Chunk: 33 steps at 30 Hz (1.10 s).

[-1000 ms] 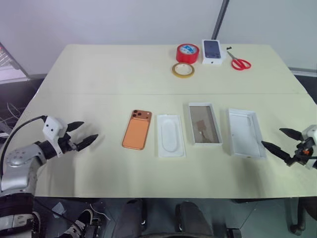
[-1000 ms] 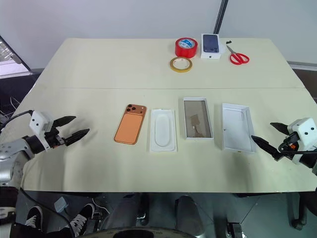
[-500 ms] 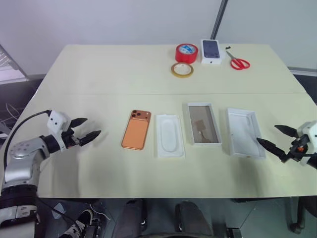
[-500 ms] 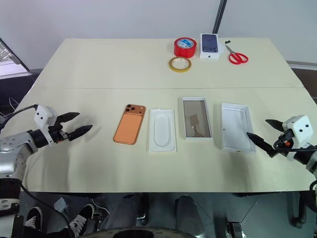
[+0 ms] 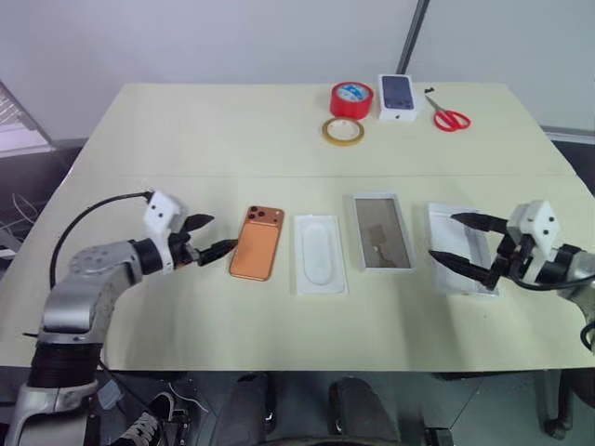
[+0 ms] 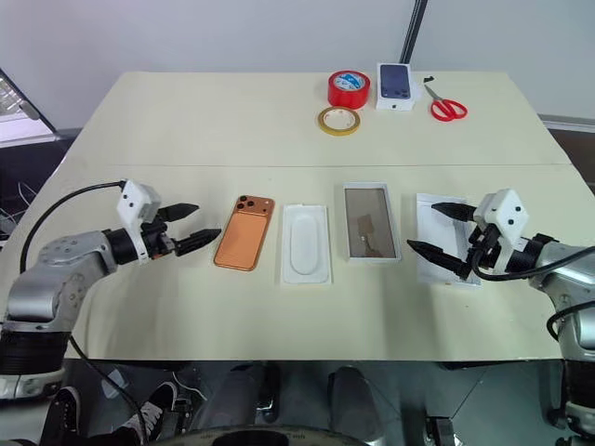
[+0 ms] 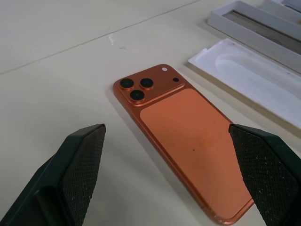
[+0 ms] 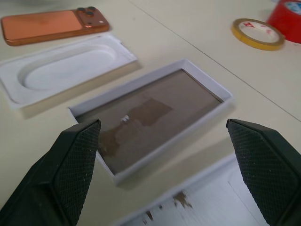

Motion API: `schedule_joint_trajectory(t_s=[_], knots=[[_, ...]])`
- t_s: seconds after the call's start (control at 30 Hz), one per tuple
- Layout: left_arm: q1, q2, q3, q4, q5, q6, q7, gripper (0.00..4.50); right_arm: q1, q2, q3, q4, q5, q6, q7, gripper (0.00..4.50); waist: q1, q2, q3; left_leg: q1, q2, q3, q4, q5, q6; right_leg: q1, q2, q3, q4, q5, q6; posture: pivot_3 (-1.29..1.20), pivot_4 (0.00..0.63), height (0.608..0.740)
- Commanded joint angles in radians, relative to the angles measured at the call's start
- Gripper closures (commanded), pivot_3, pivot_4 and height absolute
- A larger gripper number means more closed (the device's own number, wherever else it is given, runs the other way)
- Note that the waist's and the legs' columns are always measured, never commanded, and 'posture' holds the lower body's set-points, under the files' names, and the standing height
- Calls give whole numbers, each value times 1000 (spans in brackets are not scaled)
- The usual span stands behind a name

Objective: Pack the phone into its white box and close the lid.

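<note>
Overhead, the left claw [image 5: 212, 236] hangs with its fingers spread just beside the copper-orange phone [image 5: 257, 242], which lies flat on the table [image 5: 186, 130] between that claw and the flat white insert [image 5: 319, 253]. Beyond the insert sits the white box [image 5: 383, 231], brownish floor up, and next to it the lid [image 5: 462, 247], over which the right claw [image 5: 455, 238] hovers, fingers wide and holding nothing. Far from both claws lie a red tape roll [image 5: 351, 98], a yellow tape ring [image 5: 343, 131], a closed phone box [image 5: 399, 97] and red-handled scissors [image 5: 450, 118]. Through the left wrist camera, the phone [image 7: 186, 133] lies straight ahead between the two spread black fingers [image 7: 75, 169], lens cluster at the far end, untouched. Through the right wrist camera, the white box [image 8: 150, 117] lies ahead between the parted fingers [image 8: 75, 165], with the lid's edge [image 8: 207, 197] nearest that claw.
</note>
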Motion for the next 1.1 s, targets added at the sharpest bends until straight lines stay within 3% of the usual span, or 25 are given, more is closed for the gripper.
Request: schedule_joint_trajectory(t_s=[0.03, 0.2, 0.37, 0.47, 1.03, 1.1], knots=[[-108, -95, 3, -34, -194, 301, 66, 91, -43, -3, 59, -101, 21, 14, 24, 34, 5, 0, 0, 0, 0, -1, 1, 0, 0, 0, 0, -1, 0, 0, 0, 0, 150, 728], [-186, -165, 4, -25, -343, 623, 119, 91, -55, 4, 165, -152, -14, -10, 64, 34, -2, -1, 1, -1, -1, -3, 4, 0, 1, 2, 1, -4, 0, 0, 1, 0, 150, 728], [-205, -191, -39, -4, -346, 706, 159, 91, -97, 18, 198, -122, -30, -26, 60, 34, -2, -1, 1, 0, -1, -3, 4, 0, 0, 2, 3, -3, 3, 0, 1, 0, 150, 728], [-234, -233, 9, 31, -388, 786, 184, 91, -101, 22, 199, -95, -43, -46, 60, 34, 5, -2, 1, 0, -1, -4, 4, 1, 0, 2, 3, -3, 3, 0, 1, 0, 150, 728], [-262, -383, -31, 191, -334, 838, 275, 91, -92, 62, 191, -80, -84, -95, 11, 34, 21, -1, 1, 1, -1, -4, 5, 2, -3, 4, 3, -4, 3, 0, 1, 0, 150, 728], [-253, -379, -66, 186, -316, 828, 282, 608, -90, 66, 191, -81, -86, -98, 3, 0, 21, -1, 1, 1, -1, -4, 5, 2, -3, 4, 3, -4, 3, 0, 1, 0, 150, 728]])
